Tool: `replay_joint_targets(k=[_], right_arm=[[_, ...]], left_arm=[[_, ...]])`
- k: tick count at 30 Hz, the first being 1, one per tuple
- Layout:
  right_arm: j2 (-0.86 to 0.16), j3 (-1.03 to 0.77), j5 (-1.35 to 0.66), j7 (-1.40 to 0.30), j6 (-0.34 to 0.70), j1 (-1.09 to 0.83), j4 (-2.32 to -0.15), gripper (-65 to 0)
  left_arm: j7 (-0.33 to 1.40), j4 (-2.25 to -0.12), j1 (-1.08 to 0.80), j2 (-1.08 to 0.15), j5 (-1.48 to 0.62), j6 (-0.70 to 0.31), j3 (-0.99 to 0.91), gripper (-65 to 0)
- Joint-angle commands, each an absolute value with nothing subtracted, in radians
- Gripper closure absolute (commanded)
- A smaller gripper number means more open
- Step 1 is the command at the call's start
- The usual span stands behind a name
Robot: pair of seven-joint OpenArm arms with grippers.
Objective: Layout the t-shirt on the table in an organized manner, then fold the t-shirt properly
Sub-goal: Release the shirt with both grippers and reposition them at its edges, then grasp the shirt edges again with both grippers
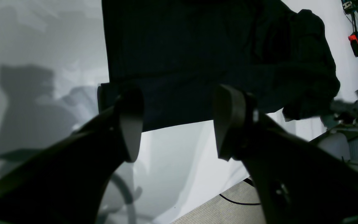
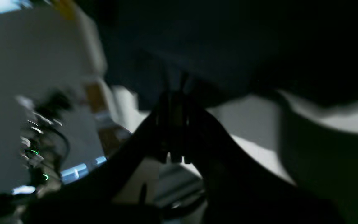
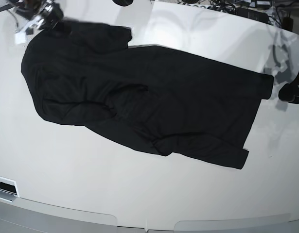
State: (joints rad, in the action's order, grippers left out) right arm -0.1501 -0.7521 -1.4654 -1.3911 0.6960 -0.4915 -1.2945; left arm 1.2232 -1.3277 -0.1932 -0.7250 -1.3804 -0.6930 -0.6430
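While I watch from the base view, the table [image 3: 91, 184] fills nearly everything: glossy white, with a curved near edge and soft reflections. On it the t-shirt [image 3: 154, 107] lies spread in a long black slant from the far left corner down toward the right, rumpled and bunched along its middle and left end.

My left gripper [image 3: 294, 90] sits at the right edge of that view, just beside the shirt's end. Its wrist camera shows what the base view cannot: both fingers [image 1: 130, 124] stand wide apart with nothing between them, just above the cloth's straight edge, and past the table's rim there is beige floor with a black cable [image 1: 238, 202].

My right gripper [image 2: 176, 124] (blurred in its own camera) has its jaws pressed together at the shirt's dark edge; it looks pinched on the cloth. The base view shows it only as metal at the far left corner.
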Motion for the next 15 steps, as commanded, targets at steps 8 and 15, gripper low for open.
replay_joint_targets(k=[8,15], right_arm=[[-0.217,-0.757,-1.484,-1.396,0.698,-0.684,-1.691,0.0],[-0.217,-0.757,-1.430,-1.396,0.698,-0.720,-1.876,0.0]], left_arm=[[1.258,-1.340,-0.189,-0.750,-1.383,-0.698,-0.655,-36.6],[1.200,-1.339,-0.223,-0.744,-1.168,-0.629,-0.655,-36.7]])
